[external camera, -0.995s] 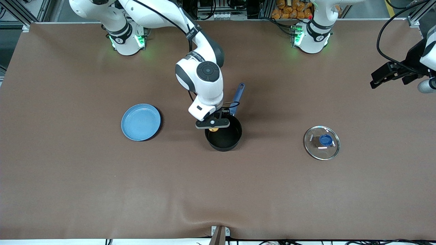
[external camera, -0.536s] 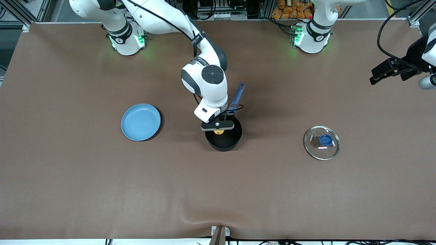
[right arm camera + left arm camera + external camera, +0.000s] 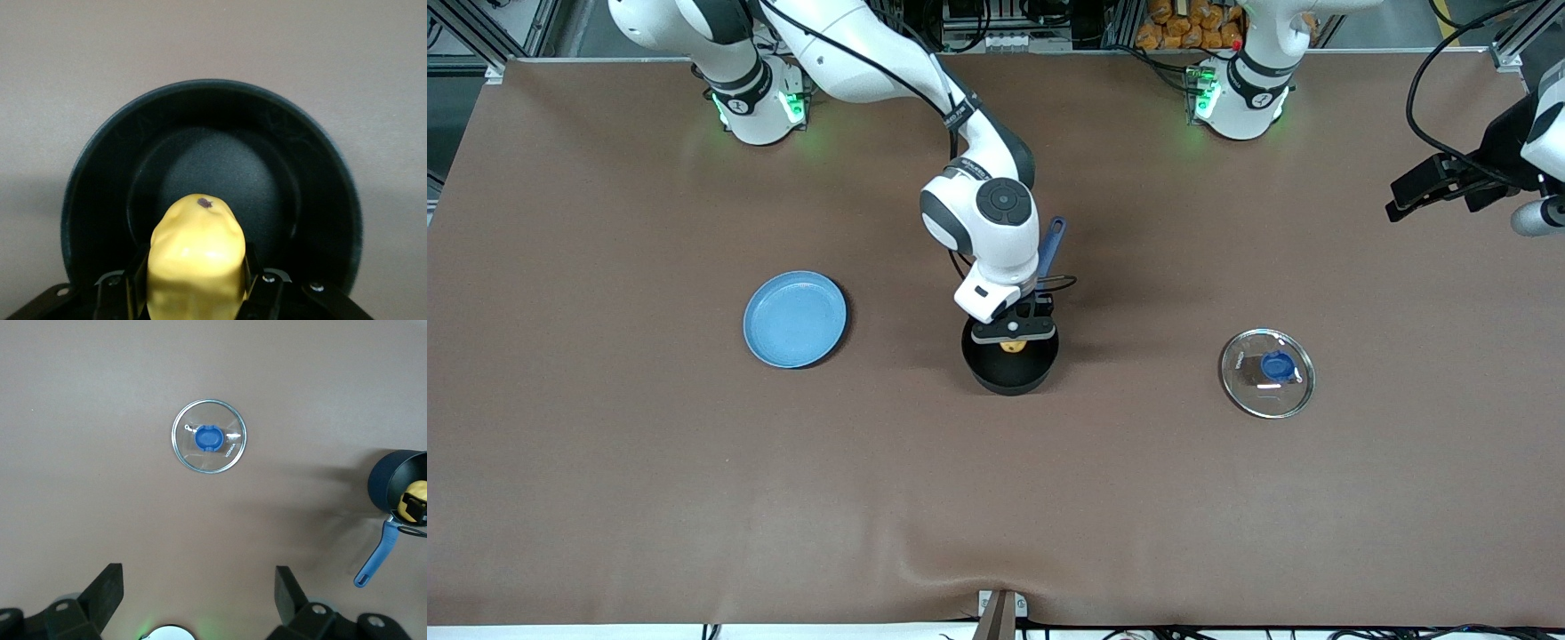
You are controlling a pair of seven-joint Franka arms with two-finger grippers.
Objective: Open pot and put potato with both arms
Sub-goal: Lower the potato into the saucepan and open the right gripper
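**Lid off, potato over the pot, release still to come**

The opening half looks done from where I sit. The lid [image 3: 1268,372] lies flat on the table [image 3: 605,489], knob up, well apart from the pot [image 3: 1010,366] toward the left arm's end, at about 3 o'clock from it in the front view. The pot stands open near the middle of the table, its blue handle [image 3: 1049,247] pointing to roughly 1 o'clock.

What remains is the drop. My right gripper [image 3: 1015,334] hangs over the pot's mouth, clamped on the potato [image 3: 197,263]; the right wrist view shows the potato pinched between the fingers [image 3: 263,287] with the bare black pot floor under it. Whether it is already below the rim I cannot say for certain, but I judge it has not been let go.

The left gripper [image 3: 199,593] waits high over the left arm's end of the table, fingers spread wide with nothing between them, looking down on the lid.

A blue plate [image 3: 795,318] sits empty at about 9 o'clock from the pot, toward the right arm's end.

I reckon the task is mostly through: open the right gripper, then lift it clear.
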